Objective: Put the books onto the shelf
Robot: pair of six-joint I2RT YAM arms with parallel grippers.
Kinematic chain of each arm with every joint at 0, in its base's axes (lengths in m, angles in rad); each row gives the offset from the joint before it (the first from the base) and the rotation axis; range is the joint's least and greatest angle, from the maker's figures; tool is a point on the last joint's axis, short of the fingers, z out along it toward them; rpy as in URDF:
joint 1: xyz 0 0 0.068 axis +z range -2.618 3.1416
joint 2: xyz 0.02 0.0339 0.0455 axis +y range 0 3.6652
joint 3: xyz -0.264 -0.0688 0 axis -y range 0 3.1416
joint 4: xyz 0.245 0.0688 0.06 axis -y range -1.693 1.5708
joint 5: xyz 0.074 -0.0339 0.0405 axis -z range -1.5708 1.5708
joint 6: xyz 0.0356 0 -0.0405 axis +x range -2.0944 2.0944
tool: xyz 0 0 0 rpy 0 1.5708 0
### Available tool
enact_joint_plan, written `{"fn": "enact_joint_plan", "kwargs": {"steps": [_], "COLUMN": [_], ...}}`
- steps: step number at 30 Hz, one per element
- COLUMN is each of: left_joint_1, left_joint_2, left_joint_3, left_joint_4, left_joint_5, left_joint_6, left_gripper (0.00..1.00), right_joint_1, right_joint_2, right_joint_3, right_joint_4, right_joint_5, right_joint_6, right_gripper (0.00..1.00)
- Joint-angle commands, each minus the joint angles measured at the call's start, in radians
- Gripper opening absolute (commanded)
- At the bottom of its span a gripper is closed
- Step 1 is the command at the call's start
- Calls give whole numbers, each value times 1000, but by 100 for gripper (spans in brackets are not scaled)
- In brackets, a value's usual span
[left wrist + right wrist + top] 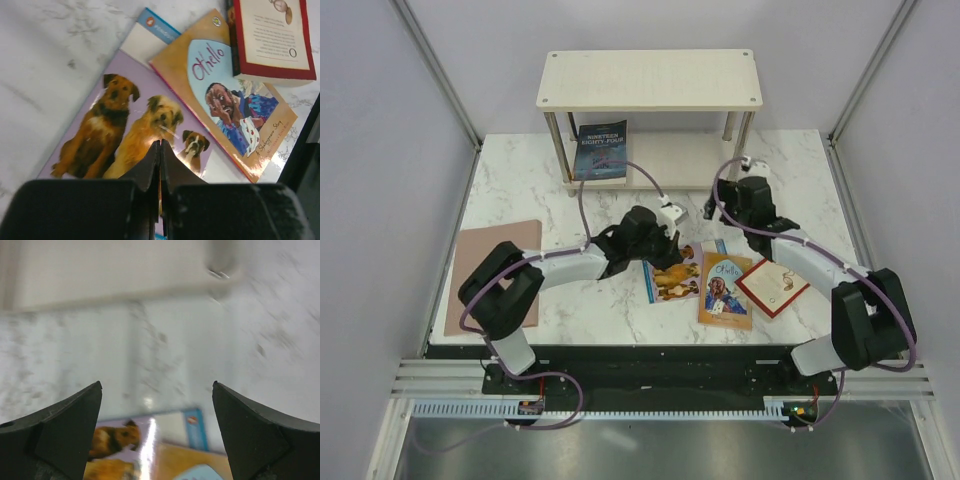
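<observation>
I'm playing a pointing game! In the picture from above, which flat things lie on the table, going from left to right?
First the pinkish-brown sheet, then the dog book, the tan Othello book, the red-bordered white book.

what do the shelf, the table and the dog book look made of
The shelf boards look like pale matte wood or laminate, with faint grain; its posts shine like metal. The table is marble-look, white with grey veins, perhaps printed. The dog book has a glossy paper cover, going by the glare.
</observation>
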Motion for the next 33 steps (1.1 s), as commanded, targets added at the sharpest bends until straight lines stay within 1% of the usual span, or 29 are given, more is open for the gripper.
{"fn": "enact_joint_plan", "kwargs": {"steps": [1,2,3,5,6,7,8,10,11,12,14,16,17,18,21,23,26,28,29,32,33], "left_joint_1": [-104,-115,-126,-150,-158,-170,-173,-184,-186,-193,-198,-206,-210,-210,-212,-212,-212,-212,-212,-210,-210], "left_joint_2": [88,99,114,149,157,180,189,229,241,257,298,333,341,346,356,356,356,358,358,367,372], "left_joint_3": [154,193,212,272,289,325,342,396,414,431,477,519,531,542,542,542,536,533,531,525,522], "left_joint_4": [-60,-67,-68,-74,-83,-85,-90,-99,-102,-106,-114,-132,-140,-146,-149,-156,-159,-163,-165,-172,-174], "left_joint_5": [7,8,13,22,27,30,43,65,73,79,90,105,105,105,102,90,79,70,65,50,44], "left_joint_6": [88,91,94,95,97,95,94,92,92,92,94,97,100,100,108,114,120,122,122,123,123], "left_gripper": [2,2,2,2,2,2,2,2,2,2,2,2,2,2,2,2,2,2,2,2,2], "right_joint_1": [-183,-217,-278,-333,-385,-399,-453,-473,-476,-482,-519,-562,-574,-585,-610,-610,-611,-608,-602,-530,-477], "right_joint_2": [-147,-167,-187,-245,-264,-300,-316,-347,-347,-338,-321,-302,-304,-307,-321,-319,-289,-269,-252,-227,-220], "right_joint_3": [-161,-184,-223,-256,-286,-298,-307,-300,-283,-274,-252,-257,-266,-276,-321,-352,-387,-408,-415,-430,-428], "right_joint_4": [-143,-157,-200,-242,-286,-309,-359,-432,-503,-535,-625,-673,-694,-697,-699,-667,-589,-515,-494,-411,-391], "right_joint_5": [26,20,31,49,60,60,68,147,179,218,226,198,180,133,68,2,-102,-199,-211,-233,-237], "right_joint_6": [126,147,170,230,251,270,273,297,302,305,336,380,391,397,419,414,387,370,361,362,365], "right_gripper": [98,98,98,98,98,98,98,98,98,98,98,98,96,95,93,92,90,89,89,88,88]}}
